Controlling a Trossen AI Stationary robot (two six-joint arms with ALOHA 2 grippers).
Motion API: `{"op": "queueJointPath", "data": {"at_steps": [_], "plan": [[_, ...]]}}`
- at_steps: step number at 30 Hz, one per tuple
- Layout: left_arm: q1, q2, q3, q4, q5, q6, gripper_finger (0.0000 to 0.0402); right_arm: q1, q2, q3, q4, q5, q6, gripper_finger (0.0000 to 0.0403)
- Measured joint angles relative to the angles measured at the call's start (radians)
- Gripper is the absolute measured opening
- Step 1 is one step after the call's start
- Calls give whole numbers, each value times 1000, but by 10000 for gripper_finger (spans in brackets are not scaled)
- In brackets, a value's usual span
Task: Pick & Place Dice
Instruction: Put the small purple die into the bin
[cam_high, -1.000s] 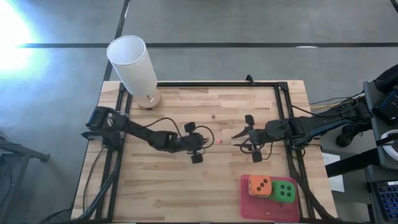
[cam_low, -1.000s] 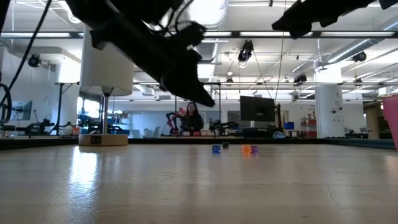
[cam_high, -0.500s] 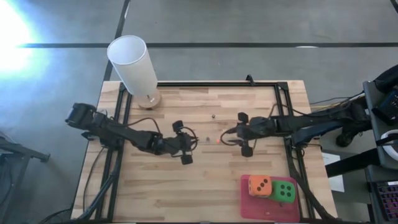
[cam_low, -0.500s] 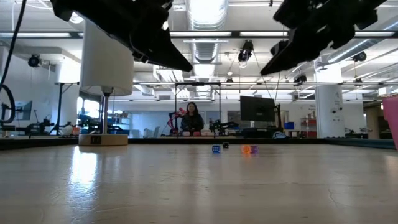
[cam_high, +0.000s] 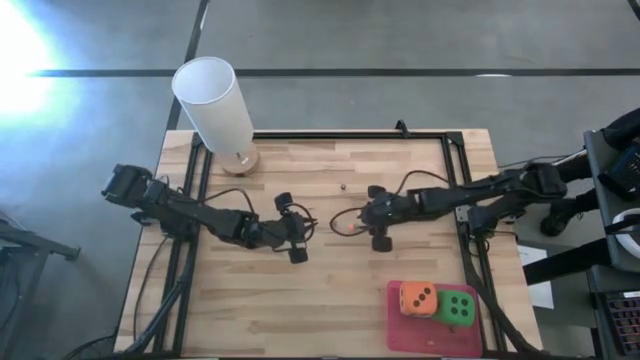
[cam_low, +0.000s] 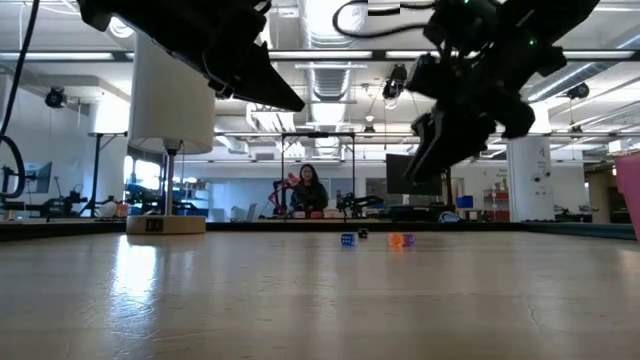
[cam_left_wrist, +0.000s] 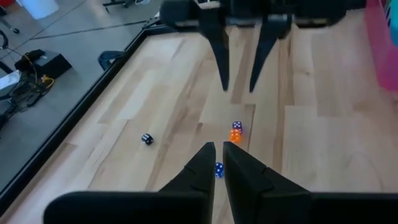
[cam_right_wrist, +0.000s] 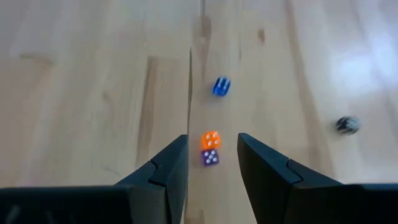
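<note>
1. Now that the right gripper (cam_right_wrist: 211, 138) has swung to mid-table, it hangs part-open, empty, straddling the small orange die (cam_right_wrist: 211, 139) and purple die (cam_right_wrist: 209, 157) — pick pending.
2. Left gripper (cam_left_wrist: 217, 149): shut, empty, drawn back.
3. Big orange die (cam_high: 417, 298), green die (cam_high: 458, 307) — on mat (cam_high: 400, 335).

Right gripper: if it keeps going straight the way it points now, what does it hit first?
Most likely the purple die, which sits between the right gripper's open fingers, with the orange die touching it just beyond. Height above the table is unclear.

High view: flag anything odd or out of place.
Two big dice, orange and green, sit on the pink mat. Four tiny dice lie loose mid-table: blue, orange, purple clustered, a dark one apart.
</note>
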Motion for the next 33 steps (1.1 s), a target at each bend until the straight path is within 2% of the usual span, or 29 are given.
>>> {"op": "queueJointPath", "data": {"at_steps": [9,18,33], "plan": [[0,0,0,-5,-3,0,36,-5,123,0,60,0,22,121],[0,0,1,-4,-2,-1,35,-57,231,13,102,-75,22,126],[0,0,2,-4,-2,-1,35,-72,265,12,103,-68,18,111]]}}
